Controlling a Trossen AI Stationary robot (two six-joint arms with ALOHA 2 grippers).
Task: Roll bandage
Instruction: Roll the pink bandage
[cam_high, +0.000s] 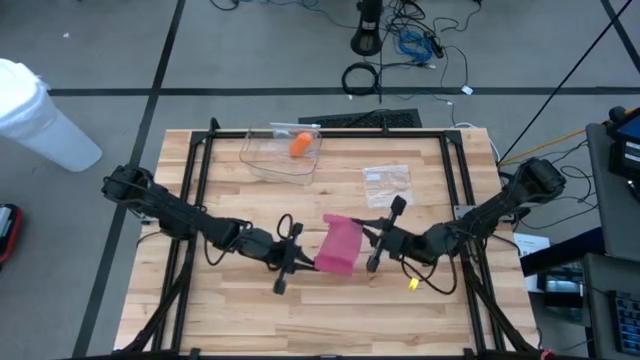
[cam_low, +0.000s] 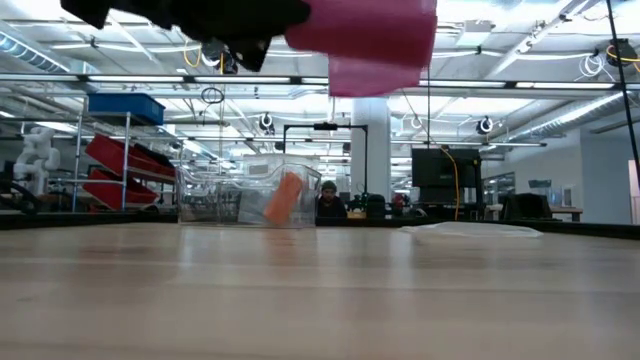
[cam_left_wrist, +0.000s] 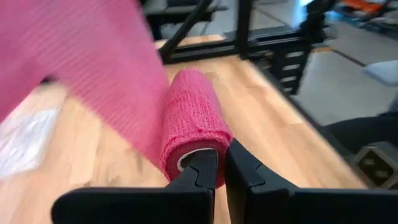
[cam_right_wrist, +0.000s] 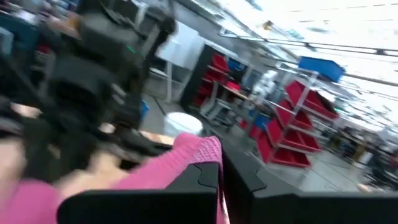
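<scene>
Bandage (cam_high: 339, 246) hangs lifted, stretched lengthwise between 2 arms; left gripper (cam_high: 294, 257) and right gripper (cam_high: 372, 240) clamp its ends.

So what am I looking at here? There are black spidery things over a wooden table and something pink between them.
Those are two robot arms, seen four ways: from above, from table height, and from a camera on each wrist. From above, the left tool and the right tool hold a pink bandage between them, lifted off the wooden table. The left wrist picture shows that tool's fingers shut on the rolled end; the right wrist picture shows its tool shut on the loose flat end. Farther back lie a clear container with an orange object inside, and a clear plastic packet.
</scene>
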